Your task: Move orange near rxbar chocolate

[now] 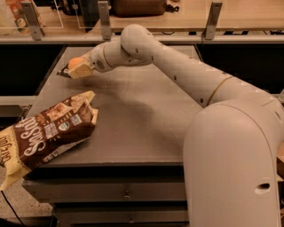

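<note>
My gripper (79, 69) is at the far left of the table, low over its surface. It is opening around the orange (74, 61), whose rounded top shows above the cream fingers (82, 70). A dark sliver of the rxbar chocolate (61, 74) pokes out just left of the gripper, lying on the table. The rest of the bar is hidden behind the fingers.
A large brown-and-cream snack bag (49, 131) lies at the front left and overhangs the table (142, 119) edge. My arm spans the table from the right. A counter with posts and a dark bag (137, 6) runs behind the table.
</note>
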Motion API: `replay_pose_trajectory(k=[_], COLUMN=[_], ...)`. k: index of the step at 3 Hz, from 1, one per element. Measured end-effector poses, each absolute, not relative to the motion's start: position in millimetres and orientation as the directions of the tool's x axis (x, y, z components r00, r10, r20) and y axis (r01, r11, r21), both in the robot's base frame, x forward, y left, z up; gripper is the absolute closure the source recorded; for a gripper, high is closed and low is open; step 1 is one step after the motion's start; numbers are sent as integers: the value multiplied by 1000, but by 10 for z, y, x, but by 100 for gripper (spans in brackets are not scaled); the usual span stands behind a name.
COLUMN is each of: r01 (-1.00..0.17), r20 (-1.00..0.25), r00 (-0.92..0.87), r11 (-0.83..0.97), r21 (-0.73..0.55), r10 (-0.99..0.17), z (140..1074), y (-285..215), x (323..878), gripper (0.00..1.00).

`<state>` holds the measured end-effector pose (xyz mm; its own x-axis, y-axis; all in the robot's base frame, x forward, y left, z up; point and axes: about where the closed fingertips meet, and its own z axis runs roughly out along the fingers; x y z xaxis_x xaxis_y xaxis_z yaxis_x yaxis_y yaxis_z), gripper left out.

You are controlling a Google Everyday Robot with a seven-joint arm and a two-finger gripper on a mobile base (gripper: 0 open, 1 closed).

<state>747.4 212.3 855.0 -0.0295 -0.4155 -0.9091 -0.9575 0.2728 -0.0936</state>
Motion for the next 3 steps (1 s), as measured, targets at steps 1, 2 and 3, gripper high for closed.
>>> replay_pose_trajectory(k=[1,2,3], r01=[-955,-954,-956], r20=[-904,-898,-892], r00=[-14,-16,-24], r11=[273,275,271], r21=[-114,-117,-112], r10=[-426,-440,-452], z=[8592,8552,8469], y=[2133,2154,2183], x=[7492,7502,7505], gripper=[39,15,0])
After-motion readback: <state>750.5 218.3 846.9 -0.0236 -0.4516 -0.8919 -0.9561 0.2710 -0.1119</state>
